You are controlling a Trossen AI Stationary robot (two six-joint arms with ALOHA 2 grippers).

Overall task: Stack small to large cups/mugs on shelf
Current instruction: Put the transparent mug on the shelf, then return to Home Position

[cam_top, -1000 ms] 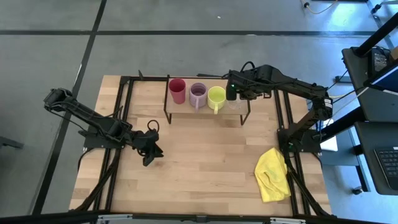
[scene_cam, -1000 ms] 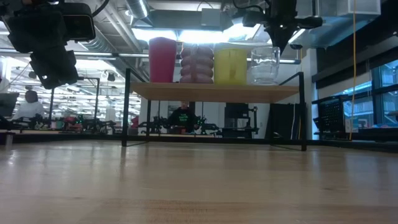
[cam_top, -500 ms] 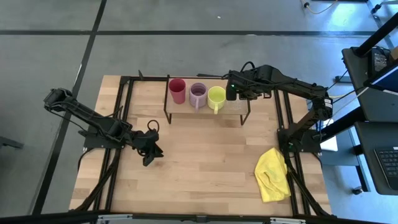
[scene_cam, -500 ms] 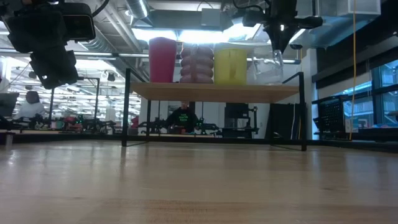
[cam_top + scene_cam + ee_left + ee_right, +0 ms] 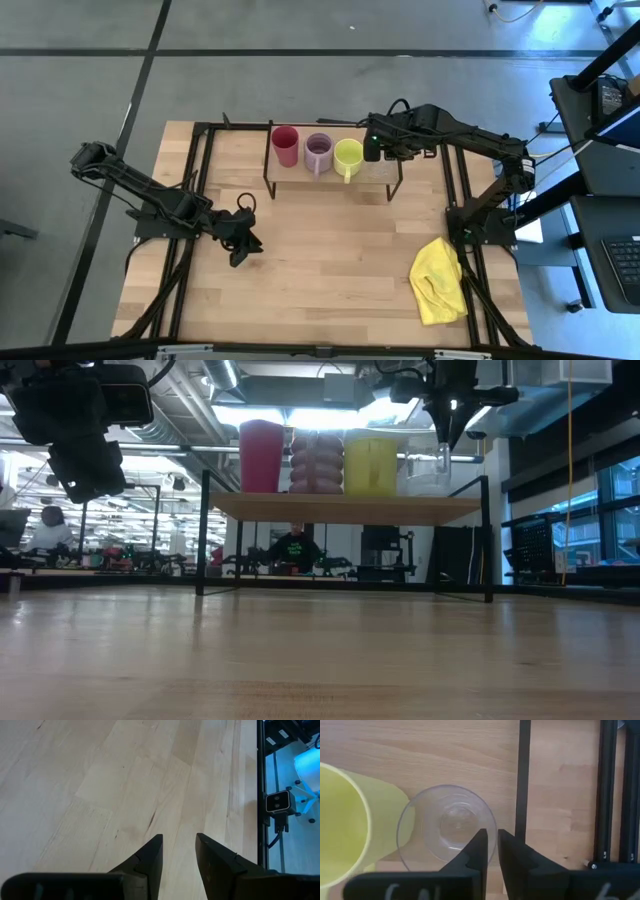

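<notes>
On the shelf (image 5: 340, 507) stand, in a row from left to right, a red cup (image 5: 285, 146), a lilac mug (image 5: 318, 152), a yellow-green mug (image 5: 348, 155) and a small clear glass (image 5: 447, 827). Each rests upright on its base on the board. My right gripper (image 5: 490, 845) hangs over the glass at the shelf's right end, pointing down. It is open by a narrow gap, with one finger inside the glass's rim and one outside it. My left gripper (image 5: 177, 850) waits open above the bare tabletop on the left, with nothing between its fingers. My right gripper comes from above with its fingers astride the glass's rim (image 5: 494, 827), on the side away from the yellow-green mug. Whether the fingers touch the rim, I cannot tell. The glass (image 5: 428, 472) stands upright on the shelf board.
A crumpled yellow cloth (image 5: 438, 280) lies on the table near the right front. Black frame rails (image 5: 200, 170) run along the table's left and right sides. Bare wood lies between the shelf and the near edge.
My right gripper has opened a little while staying in place above the shelf's right end. The clear glass, held slightly raised and then tipped, has settled lower and now stands upright on the shelf board.
</notes>
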